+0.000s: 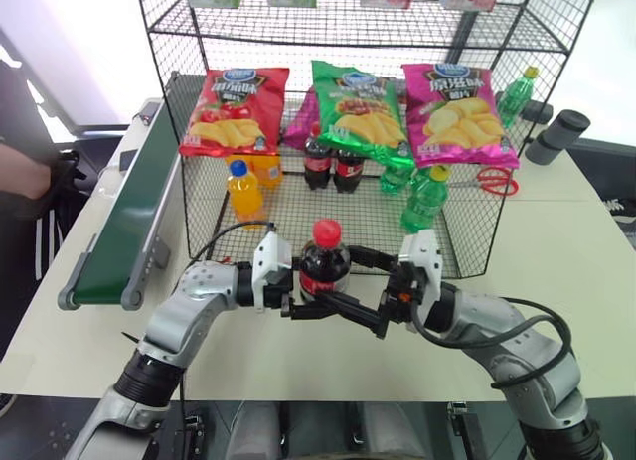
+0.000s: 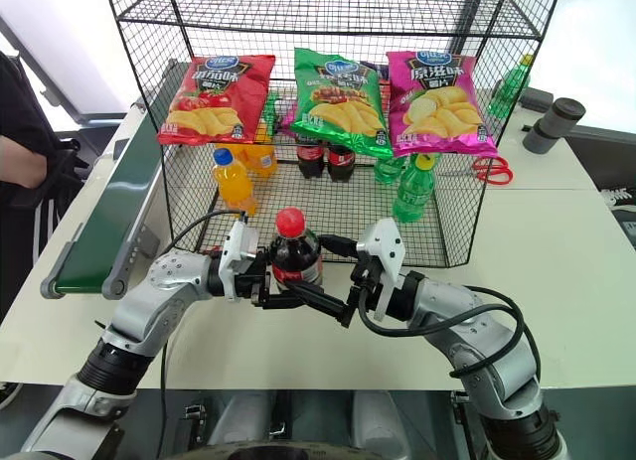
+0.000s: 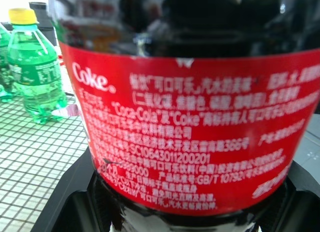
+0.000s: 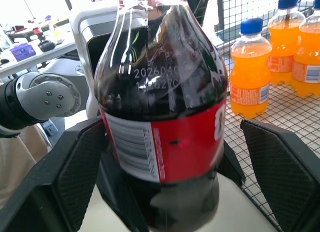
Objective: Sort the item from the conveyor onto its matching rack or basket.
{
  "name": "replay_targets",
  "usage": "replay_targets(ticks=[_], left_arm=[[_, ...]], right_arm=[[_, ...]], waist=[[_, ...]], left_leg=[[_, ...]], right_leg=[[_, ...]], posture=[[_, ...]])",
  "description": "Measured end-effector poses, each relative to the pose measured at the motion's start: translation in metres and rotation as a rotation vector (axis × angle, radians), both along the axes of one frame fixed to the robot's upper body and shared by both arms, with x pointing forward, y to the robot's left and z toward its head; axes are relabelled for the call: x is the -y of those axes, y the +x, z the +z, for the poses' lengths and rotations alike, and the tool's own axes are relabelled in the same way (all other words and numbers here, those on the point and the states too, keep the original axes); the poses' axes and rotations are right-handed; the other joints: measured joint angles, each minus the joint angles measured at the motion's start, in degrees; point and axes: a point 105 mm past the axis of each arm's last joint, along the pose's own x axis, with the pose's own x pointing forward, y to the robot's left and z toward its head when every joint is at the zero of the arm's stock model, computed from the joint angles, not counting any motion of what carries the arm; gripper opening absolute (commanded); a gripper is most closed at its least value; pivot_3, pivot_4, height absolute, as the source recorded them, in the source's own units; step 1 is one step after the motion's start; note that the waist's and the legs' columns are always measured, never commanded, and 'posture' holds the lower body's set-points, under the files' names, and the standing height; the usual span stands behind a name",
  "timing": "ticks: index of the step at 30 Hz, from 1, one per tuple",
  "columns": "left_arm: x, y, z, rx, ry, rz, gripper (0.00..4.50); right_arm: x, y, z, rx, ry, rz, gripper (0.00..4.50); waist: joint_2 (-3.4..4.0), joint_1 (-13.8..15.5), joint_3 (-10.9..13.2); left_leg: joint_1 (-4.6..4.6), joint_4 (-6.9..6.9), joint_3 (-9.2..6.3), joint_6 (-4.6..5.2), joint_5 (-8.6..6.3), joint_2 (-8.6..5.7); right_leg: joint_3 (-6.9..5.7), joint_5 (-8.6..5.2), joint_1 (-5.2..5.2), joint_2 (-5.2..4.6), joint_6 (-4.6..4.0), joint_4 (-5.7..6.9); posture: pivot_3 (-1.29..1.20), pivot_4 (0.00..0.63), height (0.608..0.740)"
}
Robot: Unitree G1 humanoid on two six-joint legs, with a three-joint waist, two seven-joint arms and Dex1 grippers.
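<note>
The cola bottle (image 1: 324, 262) stands upright in the air just in front of the wire cage (image 1: 199, 197), red cap up, above the counter (image 1: 556, 251). The left claw (image 1: 295, 293) is clamped on its lower body from the bottle's left side. The right claw (image 1: 350, 291) reaches in from the other side with its two black fingers spread wide, one on each side of the bottle; in the right wrist view both fingers (image 4: 77, 164) stand clear of the label.

Behind the bottle, inside the cage, an orange soda bottle (image 1: 243, 191) stands on the mesh floor with more orange ones behind it, two cola bottles (image 1: 332, 163) stand further back, and green bottles (image 1: 423, 197) stand toward the cage's right side. Three crisp bags hang across the cage above them: red (image 1: 234, 110), green (image 1: 359, 110) and pink (image 1: 459, 112). Red-handled scissors (image 1: 494, 180) lie on the counter at the cage's right. The green conveyor (image 1: 129, 214) runs along the cage's left side.
</note>
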Motion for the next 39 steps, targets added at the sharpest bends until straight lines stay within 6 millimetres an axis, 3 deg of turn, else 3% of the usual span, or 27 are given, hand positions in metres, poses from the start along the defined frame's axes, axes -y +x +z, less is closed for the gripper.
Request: replay_targets(ticks=[3,8,10,13,14,20,23,26,30,39], left_arm=[[0.003,0.0,0.004,0.029,-0.002,-0.02,2.92],[0.004,0.001,0.004,0.039,0.004,-0.017,2.92],[0.004,0.001,0.004,0.038,0.004,-0.015,2.92],[0.003,0.001,0.004,0.032,0.002,-0.013,4.37],[0.004,0.001,0.004,0.028,0.004,-0.015,4.48],[-0.007,0.009,0.002,0.054,0.009,0.079,4.48],[-0.033,0.019,-0.011,0.02,0.006,0.241,4.48],[-0.065,0.023,-0.033,-0.028,0.021,0.429,4.48],[-0.098,0.028,-0.036,0.004,-0.002,0.639,4.48],[-0.108,0.019,-0.03,0.028,-0.045,0.731,4.48]], right_arm=[[-0.001,-0.001,0.0,0.003,0.003,0.003,4.5],[-0.002,-0.001,0.0,0.002,0.003,0.01,2.94],[-0.003,0.0,0.001,0.001,-0.001,0.012,2.94],[-0.004,0.001,0.002,-0.003,-0.004,0.014,2.94],[-0.005,0.003,0.003,-0.006,-0.001,0.007,2.94],[-0.007,0.015,0.008,-0.004,0.048,-0.048,2.94],[0.002,0.035,0.005,0.028,0.049,-0.171,2.94],[0.028,0.064,-0.004,0.059,0.017,-0.37,2.94],[0.036,0.087,-0.027,0.044,0.021,-0.506,2.94],[0.025,0.134,-0.059,0.062,0.011,-0.656,2.94]], waist=[[0.0,0.01,0.0],[-0.01,-0.03,0.0],[-0.01,-0.03,0.0],[-0.01,0.0,0.0],[-0.01,0.0,0.0],[-0.01,-0.21,0.0],[-0.01,-0.22,0.0],[-0.01,-0.03,0.01],[0.01,-0.09,0.03],[0.03,-0.39,0.04]], left_leg=[[0.0,0.11,0.0,0.0,0.0,-0.02],[0.02,0.16,0.0,0.0,0.0,-0.02],[0.05,0.17,0.0,0.0,0.0,-0.02],[0.1,0.17,-0.02,0.0,0.0,-0.01],[0.1,0.17,-0.02,0.0,0.0,-0.01],[0.15,0.16,0.0,0.0,0.01,0.0],[0.2,0.16,0.02,0.0,0.01,0.01],[0.2,0.16,0.05,0.0,0.01,0.0],[0.18,0.15,0.07,0.0,0.01,0.01],[0.25,0.12,0.15,-0.02,0.02,-0.01]], right_leg=[[0.01,0.01,0.0,0.0,0.01,0.11],[0.02,0.0,-0.05,0.0,0.02,0.34],[0.03,-0.01,-0.07,0.01,0.03,0.42],[0.03,-0.01,-0.06,0.03,0.03,0.49],[0.03,-0.01,-0.06,0.03,0.03,0.5],[0.08,-0.01,-0.06,0.05,0.03,0.54],[0.1,-0.01,-0.05,0.04,0.03,0.56],[0.1,-0.01,-0.05,-0.02,0.03,0.56],[0.14,-0.01,-0.07,-0.05,0.03,0.57],[0.15,0.0,-0.07,-0.24,0.03,0.65]], posture=[[0.0,0.15,0.74],[0.0,0.15,0.74],[0.0,0.15,0.74],[0.0,0.15,0.74],[0.0,0.15,0.74],[0.0,0.15,0.74],[0.0,0.15,0.74],[0.0,0.15,0.74],[0.0,0.15,0.74],[0.0,0.15,0.74]])
